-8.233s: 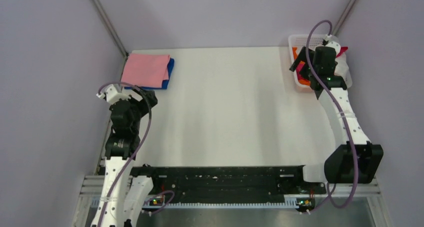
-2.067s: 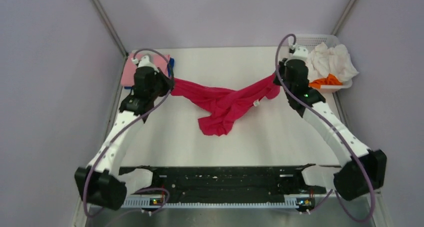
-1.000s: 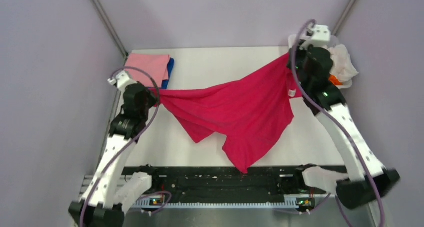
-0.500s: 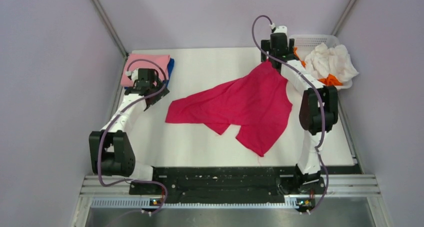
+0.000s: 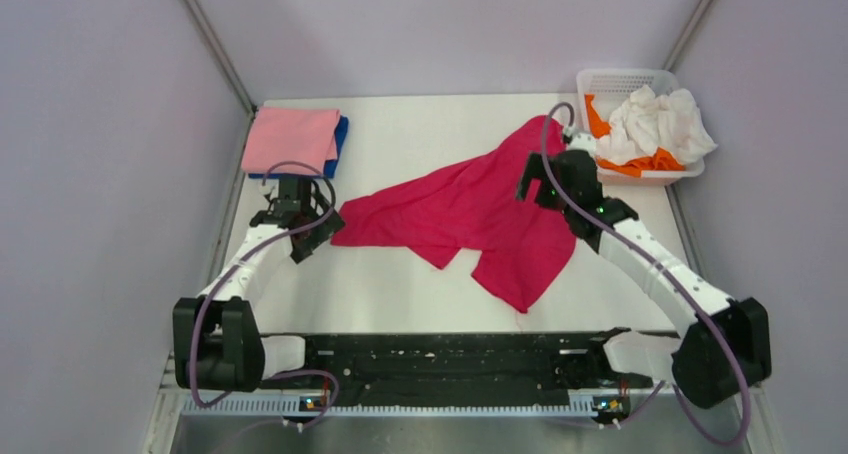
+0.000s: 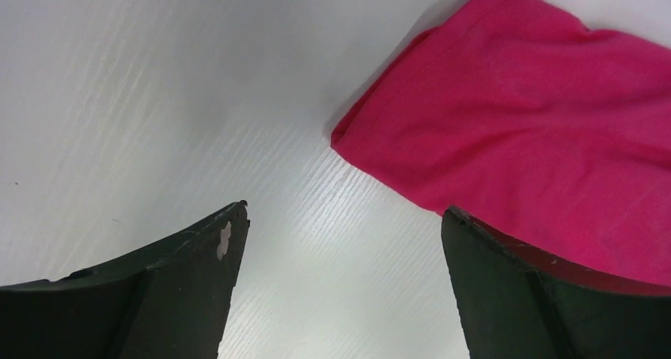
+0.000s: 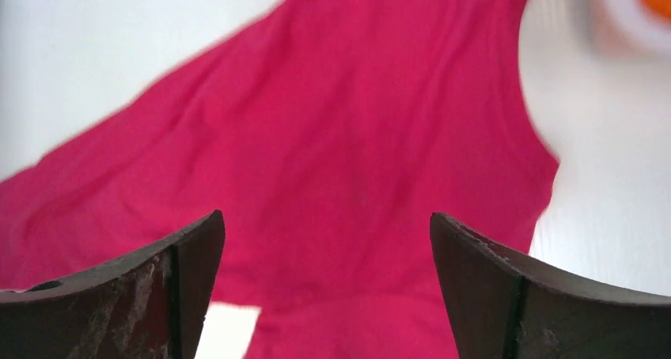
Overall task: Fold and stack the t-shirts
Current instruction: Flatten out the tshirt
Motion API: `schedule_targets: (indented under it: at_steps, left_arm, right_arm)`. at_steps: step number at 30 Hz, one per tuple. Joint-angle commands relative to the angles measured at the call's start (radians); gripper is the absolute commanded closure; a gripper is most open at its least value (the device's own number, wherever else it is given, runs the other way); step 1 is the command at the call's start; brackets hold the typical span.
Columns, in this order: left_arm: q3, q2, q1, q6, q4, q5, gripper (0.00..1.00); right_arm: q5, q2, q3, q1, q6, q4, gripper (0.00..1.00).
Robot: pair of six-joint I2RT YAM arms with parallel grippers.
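Note:
The crimson-red t-shirt [image 5: 470, 214] lies crumpled and partly spread on the white table. My left gripper [image 5: 318, 231] is open and empty just left of the shirt's left corner [image 6: 506, 114]. My right gripper [image 5: 530, 182] is open and empty above the shirt's right part [image 7: 356, 130]. A folded light pink t-shirt [image 5: 292, 138] lies on a blue one [image 5: 341, 144] at the table's back left. White [image 5: 655, 122] and orange [image 5: 630, 164] t-shirts are bunched in the basket.
The white mesh basket [image 5: 625, 78] stands at the table's back right corner. The black rail [image 5: 450, 359] runs along the near edge. Grey walls close in on both sides.
Both grippers have let go of the red shirt, which now rests on the table. The right arm has pulled back from the far edge toward the shirt's right part; the left gripper moved nearer.

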Motion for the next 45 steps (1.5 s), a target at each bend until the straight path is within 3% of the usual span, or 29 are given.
schedule_targets:
  at_steps: [1, 13, 27, 34, 45]
  left_arm:
    - [-0.009, 0.012, -0.004, -0.024, 0.016, 0.015, 0.05]
    - [0.060, 0.228, -0.004, -0.045, 0.055, 0.004, 0.31]
    - [0.129, 0.350, -0.004, -0.045, 0.040, -0.011, 0.35]
    - [0.172, 0.374, -0.021, -0.035, 0.000, -0.027, 0.52]
    - [0.210, 0.450, -0.053, -0.012, -0.021, -0.058, 0.56]
  right_arm:
    - [-0.108, -0.150, -0.163, 0.003, 0.188, -0.034, 0.01]
    - [-0.057, -0.316, -0.280, 0.007, 0.175, -0.199, 0.01]
    - [-0.041, -0.315, -0.320, 0.006, 0.165, -0.229, 0.01]
    - [-0.035, -0.312, -0.325, 0.007, 0.147, -0.229, 0.01]
    - [-0.028, -0.310, -0.335, 0.007, 0.139, -0.230, 0.01]
